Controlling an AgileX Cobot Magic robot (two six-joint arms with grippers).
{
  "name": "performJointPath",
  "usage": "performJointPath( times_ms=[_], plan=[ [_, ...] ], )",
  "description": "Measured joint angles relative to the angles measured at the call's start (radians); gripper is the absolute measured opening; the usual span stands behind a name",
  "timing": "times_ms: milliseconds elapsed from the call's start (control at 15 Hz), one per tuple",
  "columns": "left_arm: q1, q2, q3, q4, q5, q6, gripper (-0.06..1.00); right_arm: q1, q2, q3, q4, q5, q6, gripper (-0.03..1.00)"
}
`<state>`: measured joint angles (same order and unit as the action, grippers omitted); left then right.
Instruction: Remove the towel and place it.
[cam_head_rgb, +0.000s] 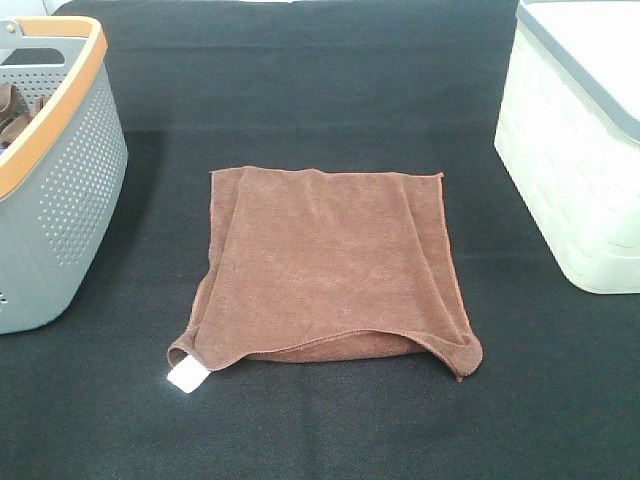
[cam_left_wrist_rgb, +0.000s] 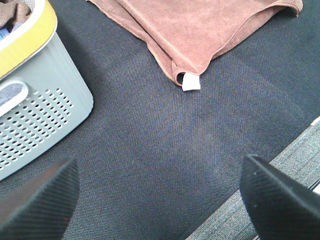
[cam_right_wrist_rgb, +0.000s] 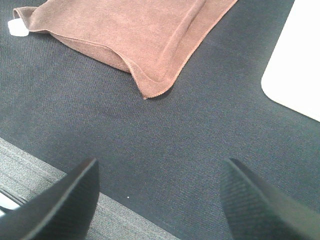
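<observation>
**Op:** Closest to my wrist cameras, I've got two dark ribbed fingers (cam_left_wrist_rgb: 45, 200) per arm, four in all. The left gripper (cam_left_wrist_rgb: 160, 200) is spread wide with nothing between its fingers, only black cloth under it.

**Spotter:** And the other arm?

**Op:** Same story. The right gripper (cam_right_wrist_rgb: 160, 200) is splayed apart, gripping nothing. Neither one touches anything, and neither shows in the high camera.

**Spotter:** Where's the task item?

**Op:** One towel (cam_head_rgb: 325, 265), reddish-brown, lying folded and flat on the black table cover (cam_head_rgb: 330, 90), roughly in the middle. Its near edge is rumpled, with a fold lifting a little. One small white tag (cam_head_rgb: 186, 376) sticks out at the near corner on my left side. Both grippers sit short of its near edge, apart from it.

**Spotter:** Containers?

**Op:** Two. One grey perforated basket (cam_head_rgb: 70, 200) with an orange rim at the left, well apart from the towel, with some brownish fabric inside that I can't identify. One white bin (cam_head_rgb: 570, 180) with a grey rim at the right, also well apart.
</observation>
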<state>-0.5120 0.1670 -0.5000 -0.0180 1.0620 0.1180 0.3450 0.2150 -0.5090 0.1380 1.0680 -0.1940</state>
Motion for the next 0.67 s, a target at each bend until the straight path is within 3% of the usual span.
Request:
performJointPath(
  times_ms=[667],
  plan=[
    [0.009, 0.0, 0.0, -0.001, -0.002, 0.0, 0.83, 0.0, 0.0, 0.0, 0.0, 0.0, 0.0, 0.66]
  ],
)
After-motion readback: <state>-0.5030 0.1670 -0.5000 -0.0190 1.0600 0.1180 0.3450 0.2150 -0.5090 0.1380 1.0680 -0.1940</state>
